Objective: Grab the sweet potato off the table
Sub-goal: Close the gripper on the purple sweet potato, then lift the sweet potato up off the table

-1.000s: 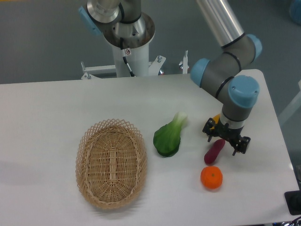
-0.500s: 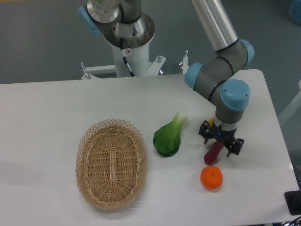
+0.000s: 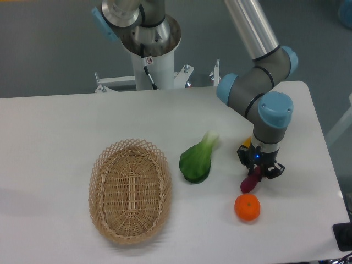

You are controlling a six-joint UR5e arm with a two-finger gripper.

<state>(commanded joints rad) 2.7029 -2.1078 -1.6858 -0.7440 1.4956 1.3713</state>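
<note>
White surface (image 3: 60, 121) under grey background. Wicker basket (image 3: 130, 190) at left-centre, nothing inside. Sweet potato (image 3: 250, 182) right of bok choy (image 3: 197, 159), just above orange (image 3: 247, 208), long axis diagonal, lower-left to upper-right. End effector (image 3: 257, 171) pinching upper end; narrower than half-second ago.

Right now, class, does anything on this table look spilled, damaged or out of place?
Nothing stands out. The basket, leafy green and orange lie apart and intact on the table. The gripper sits over the sweet potato, partly hiding it.
</note>
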